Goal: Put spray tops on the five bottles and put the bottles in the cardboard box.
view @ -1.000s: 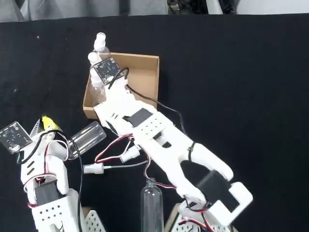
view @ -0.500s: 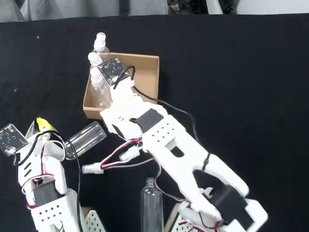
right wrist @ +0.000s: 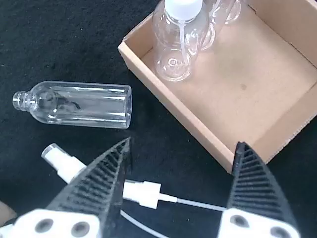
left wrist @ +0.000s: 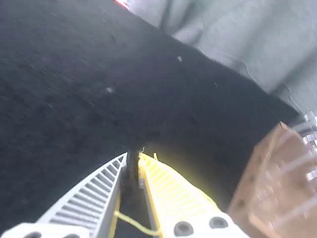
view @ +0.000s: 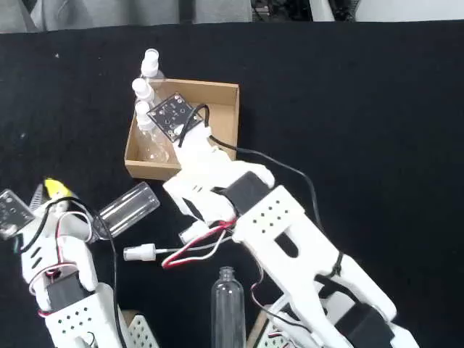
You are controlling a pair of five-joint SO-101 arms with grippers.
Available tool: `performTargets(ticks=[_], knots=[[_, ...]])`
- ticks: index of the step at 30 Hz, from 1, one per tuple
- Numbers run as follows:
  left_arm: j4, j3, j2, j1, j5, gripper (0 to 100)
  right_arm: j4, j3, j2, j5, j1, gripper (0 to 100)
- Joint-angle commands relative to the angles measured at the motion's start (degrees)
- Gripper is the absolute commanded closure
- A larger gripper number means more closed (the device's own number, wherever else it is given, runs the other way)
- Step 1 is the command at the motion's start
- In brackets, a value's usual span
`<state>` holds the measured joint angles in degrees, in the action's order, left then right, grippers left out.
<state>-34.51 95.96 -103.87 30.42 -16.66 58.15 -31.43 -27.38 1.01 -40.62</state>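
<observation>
Spray top (right wrist: 142,191) lies just below the right gripper (right wrist: 183,145), jaws wide apart, its dip tube running crosswise between them; the left gripper (left wrist: 133,157), pinched together, sits farther off.

Black matt, slightly fuzzy cloth covers the counter (view: 362,109); the cardboard box (right wrist: 257,84) is plain brown matt paperboard. The lying bottle (right wrist: 79,104) is clear glossy plastic and the loose spray top (right wrist: 143,191) smooth white plastic. The right gripper (right wrist: 183,144) has black ribbed matt plastic jaws, the left gripper (left wrist: 132,157) white and yellow ribbed plastic ones.

Right gripper (right wrist: 183,145) drawn back from cardboard box (view: 233,119); left arm (view: 61,243) apparently shifted slightly sideways.
</observation>
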Motion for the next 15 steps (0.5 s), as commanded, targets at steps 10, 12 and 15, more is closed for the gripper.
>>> performTargets(ticks=[10, 12, 15], knots=[[4.66, 1.45, -0.62, 14.11, 0.62, 97, 2.02, 0.92, -5.76, 4.84, -2.29, 72.3], [4.66, 1.45, -0.62, 14.29, 0.62, 97, 1.85, -0.04, -5.85, 7.3, -3.87, 72.3], [4.66, 1.45, -0.62, 14.2, 0.62, 97, 1.58, -0.66, -5.76, 8.53, -7.12, 72.3]])
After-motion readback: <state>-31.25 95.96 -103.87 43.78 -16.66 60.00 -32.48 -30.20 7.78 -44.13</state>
